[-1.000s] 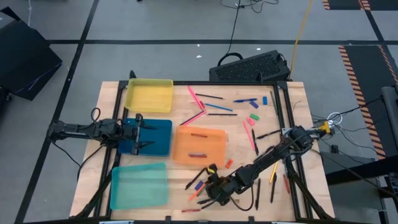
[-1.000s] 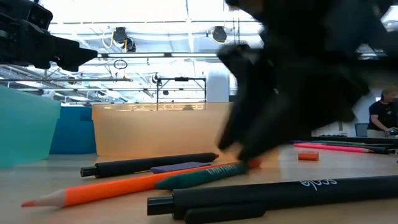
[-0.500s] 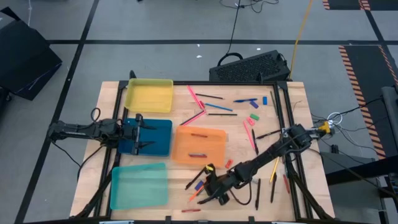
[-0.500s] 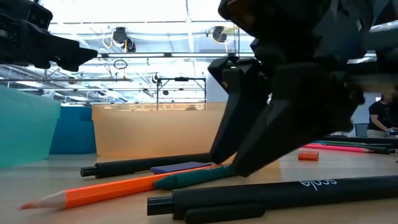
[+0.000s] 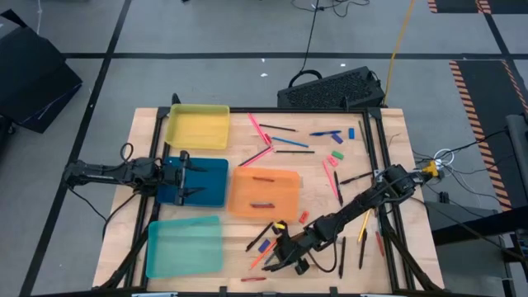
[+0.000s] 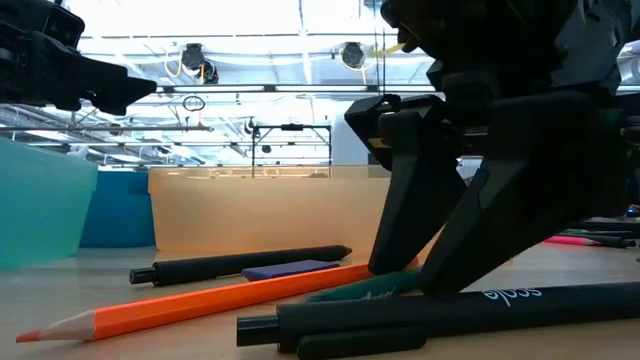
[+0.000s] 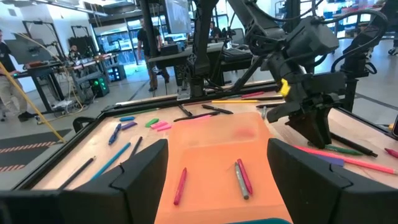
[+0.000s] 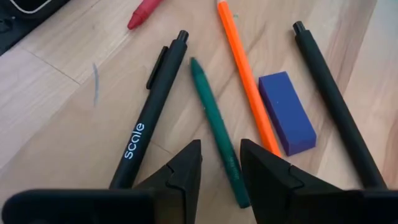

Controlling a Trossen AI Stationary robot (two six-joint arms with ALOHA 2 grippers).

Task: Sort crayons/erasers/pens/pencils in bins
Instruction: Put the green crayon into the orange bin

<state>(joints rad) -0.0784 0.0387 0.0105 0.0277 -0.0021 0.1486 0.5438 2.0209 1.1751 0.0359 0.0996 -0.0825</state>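
Table (image 5: 396,157): I see a wooden top carrying four bins and loose stationery, which lies mostly to the right of the bins.

Bins: yellow bin (image 5: 198,126) at the far left corner; dark blue bin (image 5: 211,183) below it; teal bin (image 5: 184,246) nearest the front edge; orange bin (image 5: 265,192) mid-table, holding a few sticks, red and grey from the left wrist view.

Left gripper (image 5: 183,176): I have it hanging over the dark blue bin, fingers spread wide.

Right gripper (image 5: 289,257): I have it low at the front of the table, right of the teal bin, fingers parted and straddling the green crayon (image 8: 217,132), tips at the wood. I read no grip on it yet, and the fingertips show fully in the wrist view.

Items around the right gripper: black pen (image 8: 149,109) marked "scale" on one side of the crayon; orange pencil (image 8: 245,78) just beside it on the other; blue eraser (image 8: 286,112) touching or nearly touching that pencil; a second black pen (image 8: 329,99) beyond the eraser; a red crayon (image 8: 142,14) farther off.

Far scatter: pink pencils (image 5: 260,132), blue pens and small erasers sit near the table's back right.
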